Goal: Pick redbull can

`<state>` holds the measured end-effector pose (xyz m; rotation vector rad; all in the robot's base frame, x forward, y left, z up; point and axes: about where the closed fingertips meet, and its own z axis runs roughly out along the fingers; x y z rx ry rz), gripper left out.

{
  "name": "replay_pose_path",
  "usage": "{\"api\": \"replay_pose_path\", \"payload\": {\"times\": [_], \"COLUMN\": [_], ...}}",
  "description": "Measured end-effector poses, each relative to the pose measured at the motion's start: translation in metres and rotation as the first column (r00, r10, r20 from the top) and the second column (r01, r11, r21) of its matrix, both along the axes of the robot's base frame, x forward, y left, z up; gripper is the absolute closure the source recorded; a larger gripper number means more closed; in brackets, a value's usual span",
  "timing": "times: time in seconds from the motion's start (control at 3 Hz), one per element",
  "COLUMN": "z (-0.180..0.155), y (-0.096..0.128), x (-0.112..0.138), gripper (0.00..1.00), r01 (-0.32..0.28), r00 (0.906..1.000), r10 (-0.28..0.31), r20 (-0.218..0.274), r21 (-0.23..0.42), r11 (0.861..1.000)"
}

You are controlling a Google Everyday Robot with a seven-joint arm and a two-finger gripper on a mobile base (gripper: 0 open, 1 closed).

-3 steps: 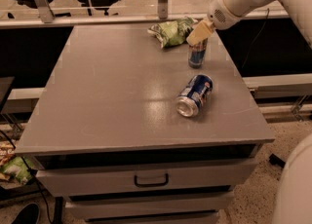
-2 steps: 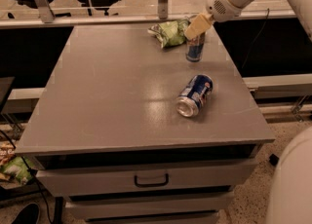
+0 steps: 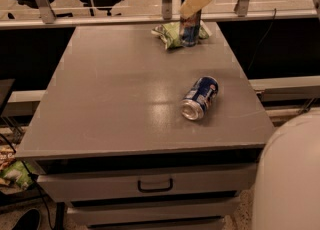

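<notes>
At table rear, pincer gripping redbull can, upright, long axis vertical.

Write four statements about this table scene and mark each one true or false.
1. The tool is at the upper part of the redbull can, near the table's far edge. True.
2. The blue soda can stands upright. False: it lies on its side.
3. A green snack bag lies right by the redbull can. True.
4. The top drawer is pulled open. False: it is shut.
</notes>
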<state>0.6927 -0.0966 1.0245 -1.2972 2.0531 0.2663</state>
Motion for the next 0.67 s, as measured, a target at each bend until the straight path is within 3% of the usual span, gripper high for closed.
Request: {"api": "replay_pose_path", "payload": {"times": [0.33, 0.67], "z": [0.0141, 0.0151], "y": [0.012, 0.0123], "x": [-0.0087, -0.0091], "gripper": [1.0, 1.0], "r01": [-0.054, -0.056], "r00": [0.9985, 0.9984], "r10": [0.054, 0.056], "r20": [0.002, 0.003], "r21": [0.008, 0.008], "r11": [0.999, 0.998]}}
